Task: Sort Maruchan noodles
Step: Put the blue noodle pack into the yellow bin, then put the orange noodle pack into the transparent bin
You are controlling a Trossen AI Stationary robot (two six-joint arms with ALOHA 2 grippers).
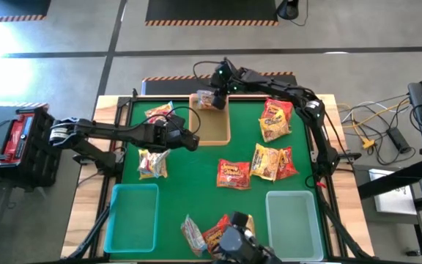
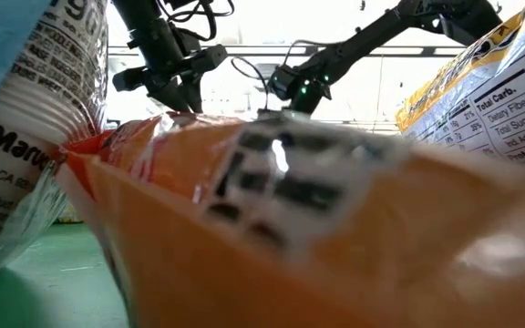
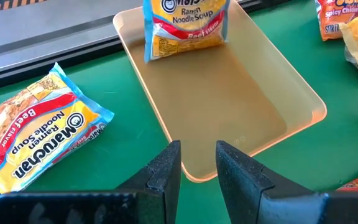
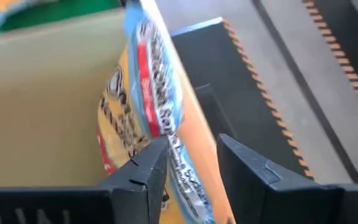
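Note:
A yellow beef Maruchan packet (image 3: 185, 25) stands upright at the far end of the tan tray (image 1: 215, 128). My right gripper (image 4: 191, 165) is above it, open, with the packet's blue-edged side (image 4: 157, 93) between its fingers. My left gripper (image 3: 197, 165) hovers nearly closed at the tray's near left corner (image 1: 187, 139), holding nothing. Another beef packet (image 3: 36, 127) lies flat on the green mat left of the tray. More packets lie flat on the mat: one (image 1: 152, 163) near the left arm, several (image 1: 269, 158) to the right. My right gripper has its fingers on either side of the upright packet's edge (image 4: 166, 134), coming from above at the tray's far end. One finger (image 4: 145, 171) is close against the packet, but I cannot tell whether it touches.
Two translucent teal trays sit near the front, left (image 1: 132, 216) and right (image 1: 294, 220). Packets at the near edge (image 1: 215, 233) sit right against the low camera (image 2: 290, 228) and block most of that view. Cables and gear lie beyond the table's right side.

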